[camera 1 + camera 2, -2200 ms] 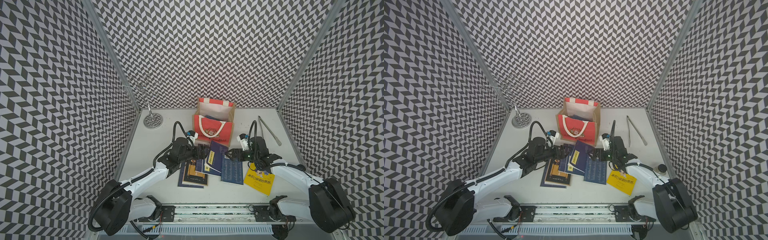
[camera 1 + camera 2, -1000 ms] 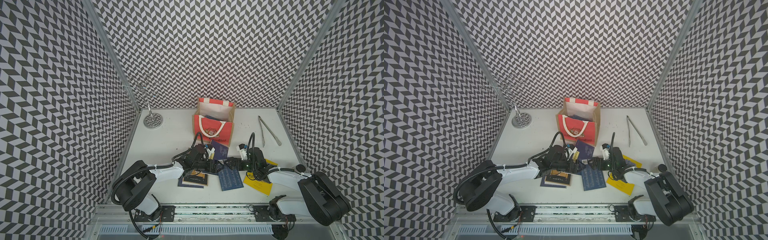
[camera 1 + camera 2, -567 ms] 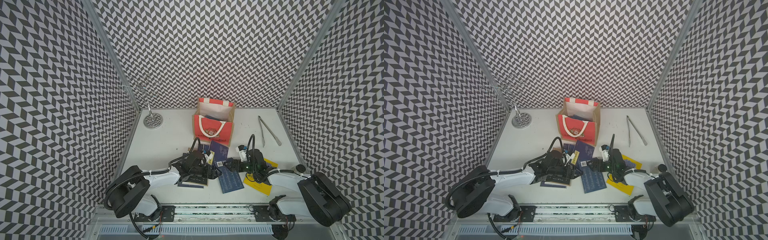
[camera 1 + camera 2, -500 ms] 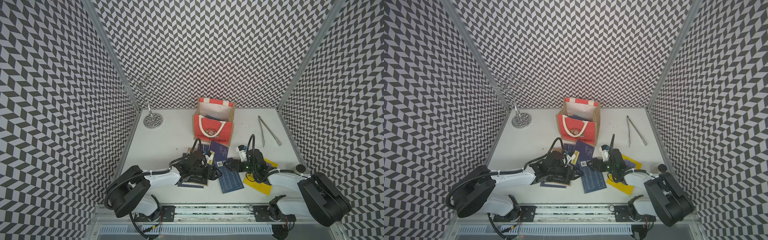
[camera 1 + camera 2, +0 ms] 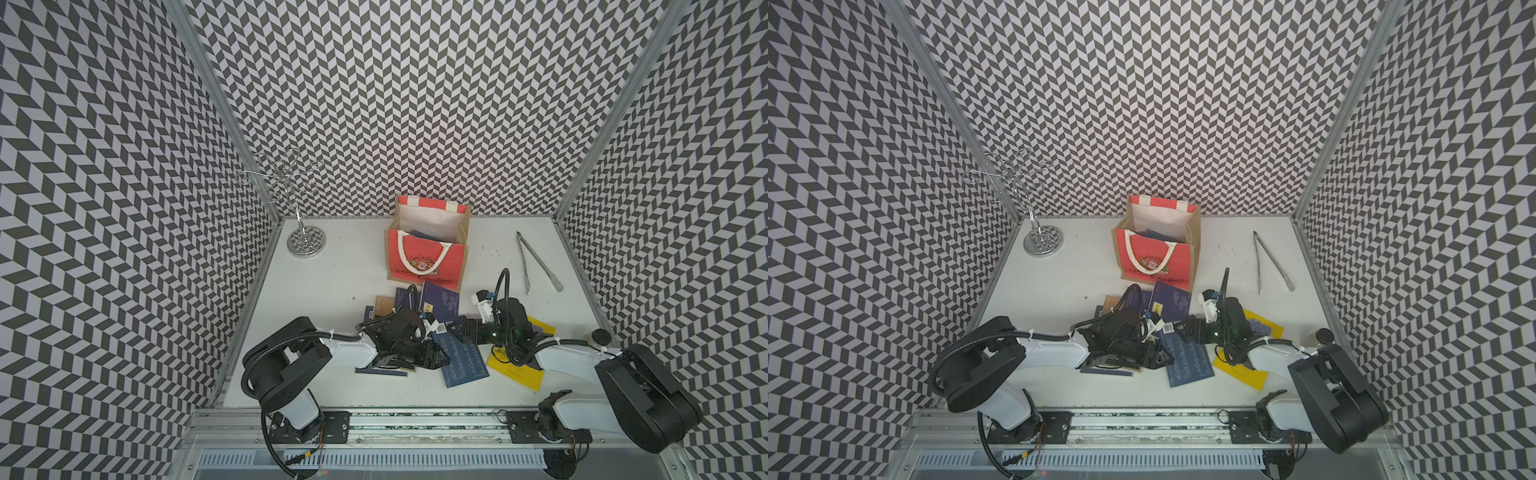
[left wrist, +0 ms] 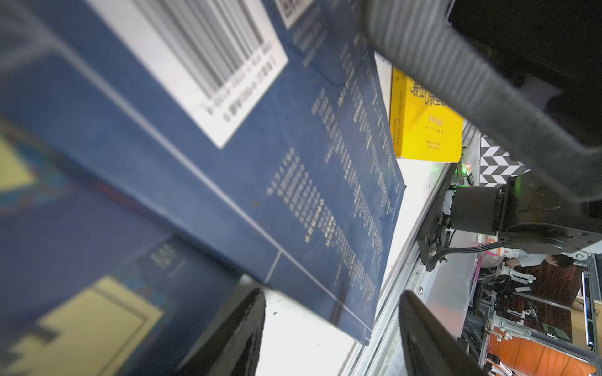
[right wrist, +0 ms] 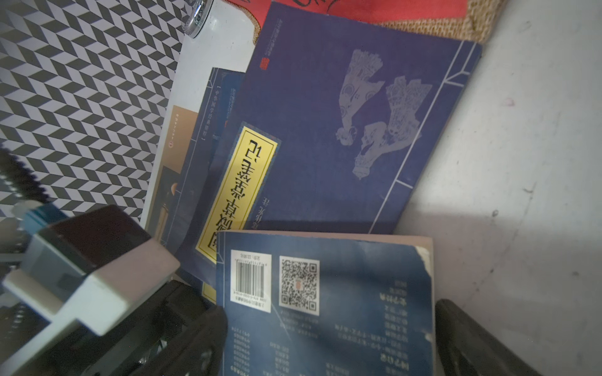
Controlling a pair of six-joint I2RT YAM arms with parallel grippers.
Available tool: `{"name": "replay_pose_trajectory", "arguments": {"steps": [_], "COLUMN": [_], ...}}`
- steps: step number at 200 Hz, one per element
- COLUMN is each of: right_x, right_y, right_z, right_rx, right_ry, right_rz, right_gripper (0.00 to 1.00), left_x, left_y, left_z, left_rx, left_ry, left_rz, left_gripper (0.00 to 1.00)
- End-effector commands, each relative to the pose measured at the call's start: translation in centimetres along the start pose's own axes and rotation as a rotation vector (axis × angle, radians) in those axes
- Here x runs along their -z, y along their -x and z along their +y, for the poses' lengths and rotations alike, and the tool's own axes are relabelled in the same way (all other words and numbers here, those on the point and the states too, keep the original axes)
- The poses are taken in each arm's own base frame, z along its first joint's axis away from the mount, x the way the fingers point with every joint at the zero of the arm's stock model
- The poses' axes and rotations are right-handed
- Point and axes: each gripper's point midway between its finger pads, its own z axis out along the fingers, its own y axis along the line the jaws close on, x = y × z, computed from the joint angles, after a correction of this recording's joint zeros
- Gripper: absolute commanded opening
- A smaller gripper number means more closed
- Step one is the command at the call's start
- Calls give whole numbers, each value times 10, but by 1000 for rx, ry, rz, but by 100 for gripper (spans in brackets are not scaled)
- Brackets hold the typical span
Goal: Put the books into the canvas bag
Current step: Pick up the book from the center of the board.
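1. Overhead, in both top views: the canvas bag stands open at the back, books fanned just before it — wrist cameras miss that mouth.
2. Left wrist: left gripper jaws apart, clamping nothing; work a finger under the barcode book before closing.
3. Right wrist: right gripper gapes wide over that cover — its frayed corner shows only here.
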Motion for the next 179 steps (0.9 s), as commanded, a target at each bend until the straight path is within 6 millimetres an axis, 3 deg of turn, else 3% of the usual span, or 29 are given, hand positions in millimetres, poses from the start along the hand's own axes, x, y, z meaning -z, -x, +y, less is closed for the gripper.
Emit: {"name": "replay_pose_trajectory", "arguments": {"steps": [1,17,59,81,123,154,179], "right_x": [-1,-1,2,4,11,27,47], "right_y": [-26,-27,-30,-28,-24,-6,13], "right_z": [-10,-9,-6,-4,11,30,56], "right_rx": [-64,-65,-62,-59,-30,27,88], "right_ry": [-31,-22,-7,1,73,120,202], "right_rz": [88,90,89,80,51,-38,-138], "right_gripper": [98,98,98,98,97,97,98], "left_x": [-8,-10,-9,-2,17,35,61], "left_y": [-5,-4,3,8,19,21,27], "left_z": [1,-1,-3,-7,-26,-30,-28], "left_rx": [17,15,18,11,-24,-34,-62], "left_ry": [5,3,12,27,1,-20,-32], "left_rz": [26,23,1,-24,-78,-88,-100], "left_gripper": [60,57,24,14,0,0,0]}}
